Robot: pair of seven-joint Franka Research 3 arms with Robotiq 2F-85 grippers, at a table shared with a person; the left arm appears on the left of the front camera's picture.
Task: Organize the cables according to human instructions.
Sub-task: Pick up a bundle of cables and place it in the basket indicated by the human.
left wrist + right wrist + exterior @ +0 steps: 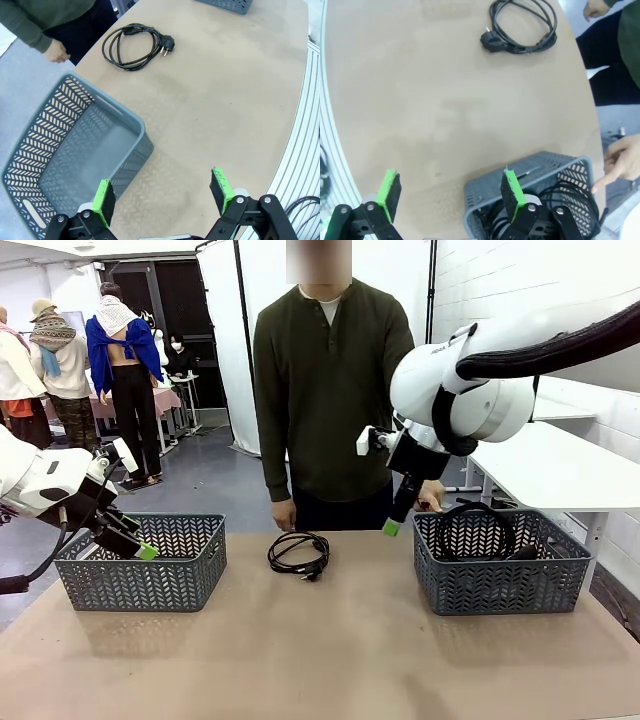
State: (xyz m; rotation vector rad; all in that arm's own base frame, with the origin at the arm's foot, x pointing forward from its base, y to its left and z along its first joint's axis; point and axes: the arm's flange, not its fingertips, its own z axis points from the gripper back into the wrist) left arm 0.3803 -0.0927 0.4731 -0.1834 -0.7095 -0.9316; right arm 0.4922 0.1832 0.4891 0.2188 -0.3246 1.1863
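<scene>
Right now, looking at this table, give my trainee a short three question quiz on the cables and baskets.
1. True or false: the loose cable lies inside the left basket.
2. Which basket already holds cables? A) left B) right C) both
3. Fill in: the person's finger points at the ____ basket.

Key: 1 false, it lies on the table between the baskets. 2 B. 3 right.

You see a matt tan table top [340, 640], smooth like board; grey plastic baskets [140, 585] with herringbone cut-outs; at twelve o'clock, a cable [298, 552] in slightly glossy black rubbery sheathing
</scene>
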